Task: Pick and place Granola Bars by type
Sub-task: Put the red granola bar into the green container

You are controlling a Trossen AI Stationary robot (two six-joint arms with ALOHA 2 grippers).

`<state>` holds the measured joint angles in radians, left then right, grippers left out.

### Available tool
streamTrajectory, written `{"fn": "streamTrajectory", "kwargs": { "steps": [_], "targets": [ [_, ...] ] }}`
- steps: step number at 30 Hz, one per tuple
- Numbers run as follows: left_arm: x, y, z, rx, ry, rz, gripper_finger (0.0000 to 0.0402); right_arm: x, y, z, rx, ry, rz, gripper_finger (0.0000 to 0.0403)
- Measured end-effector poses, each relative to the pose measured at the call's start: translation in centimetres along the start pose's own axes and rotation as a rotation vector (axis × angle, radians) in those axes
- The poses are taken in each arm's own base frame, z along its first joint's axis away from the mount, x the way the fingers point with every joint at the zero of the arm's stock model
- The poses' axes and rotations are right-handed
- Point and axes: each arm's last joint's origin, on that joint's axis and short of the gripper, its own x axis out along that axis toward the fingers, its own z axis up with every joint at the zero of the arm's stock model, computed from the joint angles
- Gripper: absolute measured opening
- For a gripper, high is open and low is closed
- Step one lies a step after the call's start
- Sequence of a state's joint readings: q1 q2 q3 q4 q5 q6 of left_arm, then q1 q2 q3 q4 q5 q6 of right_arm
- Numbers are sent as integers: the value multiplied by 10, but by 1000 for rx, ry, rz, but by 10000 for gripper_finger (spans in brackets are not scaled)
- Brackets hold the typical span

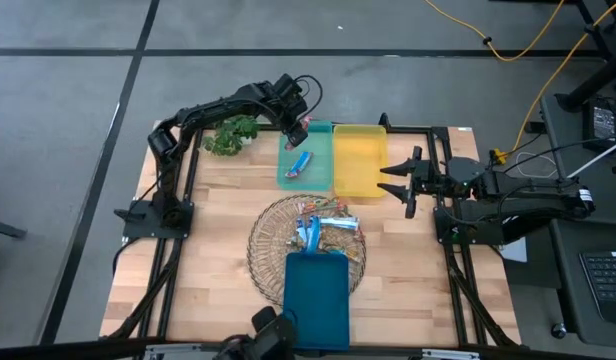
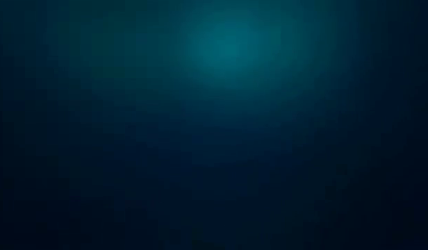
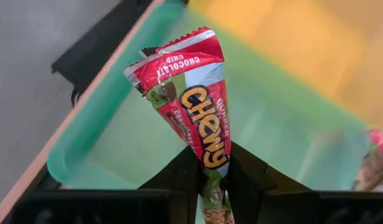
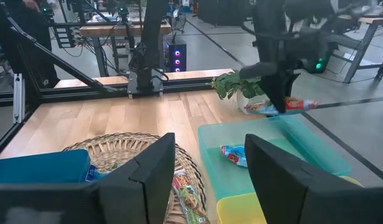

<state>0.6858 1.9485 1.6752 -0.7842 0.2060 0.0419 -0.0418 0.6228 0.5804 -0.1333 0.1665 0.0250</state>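
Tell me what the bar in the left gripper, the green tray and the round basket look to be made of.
Red bar: glossy printed film wrapper, crimped serrated end, probably plastic foil. Green tray: smooth, slightly translucent, rounded rim, likely moulded plastic. Basket: thin open radial strands, woven wicker.

A blue-wrapped granola bar (image 1: 301, 163) lies in the green rectangular plastic tray (image 1: 288, 176); the yellow rectangular plastic tray (image 1: 359, 160) sits beside it; the round wicker basket (image 1: 263, 245) stands nearer on the wooden counter (image 1: 218, 250).

Wood worktop (image 1: 218, 250) carries: green tray (image 1: 288, 172), yellow tray (image 1: 359, 160), wicker basket (image 1: 273, 232), blue tray (image 1: 317, 295), plant (image 1: 231, 135) far-left.
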Motion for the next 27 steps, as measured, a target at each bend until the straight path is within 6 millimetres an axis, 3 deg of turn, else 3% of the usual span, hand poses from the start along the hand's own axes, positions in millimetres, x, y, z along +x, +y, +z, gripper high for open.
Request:
{"fn": "streamTrajectory", "kwargs": {
  "steps": [14, 27],
  "targets": [
    [49, 13, -18, 35, 189, -43, 73, 0, -1, 0, 2, -1, -25, 196],
    [52, 12, -20, 32, 202, -71, 113, 7, 0, -3, -2, 31, -29, 196]
  ]
}}
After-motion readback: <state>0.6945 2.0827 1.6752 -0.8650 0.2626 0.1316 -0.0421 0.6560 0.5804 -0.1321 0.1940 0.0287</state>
